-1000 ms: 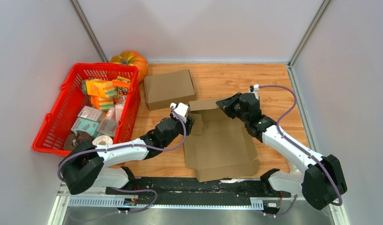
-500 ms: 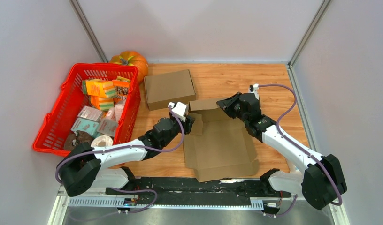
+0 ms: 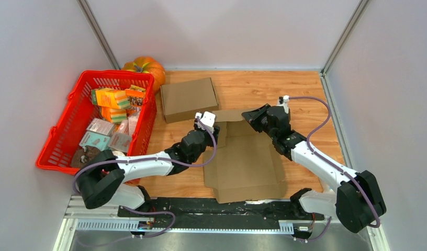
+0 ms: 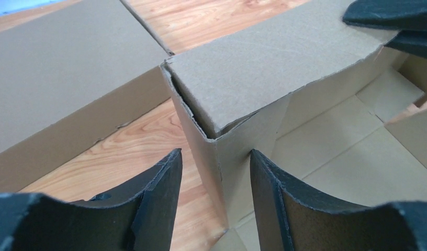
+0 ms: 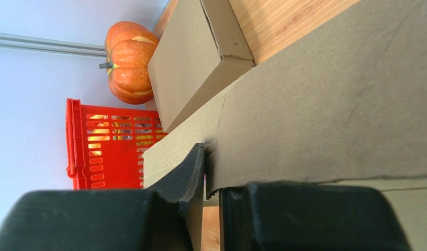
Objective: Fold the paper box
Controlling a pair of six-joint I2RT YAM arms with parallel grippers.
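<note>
The paper box [image 3: 248, 162] lies partly erected on the table [image 3: 305, 89], to the right of the red basket [image 3: 96, 123] and apart from it, with its far wall raised and its near panels flat. Risks: the whole blank may slide or rotate if the arms pull unequally; the raised wall may spring flat if a grip is lost; the basket-side corner may crease or tear if jaws close off the score line. The left arm [image 3: 143, 164] and right arm [image 3: 316, 157] reach forward and inward. The right gripper [image 5: 210, 172] is clamped on the far wall's edge, at the end farther from the basket. The left gripper [image 4: 215, 162] is released, jaws apart, straddling the basket-side corner.
</note>
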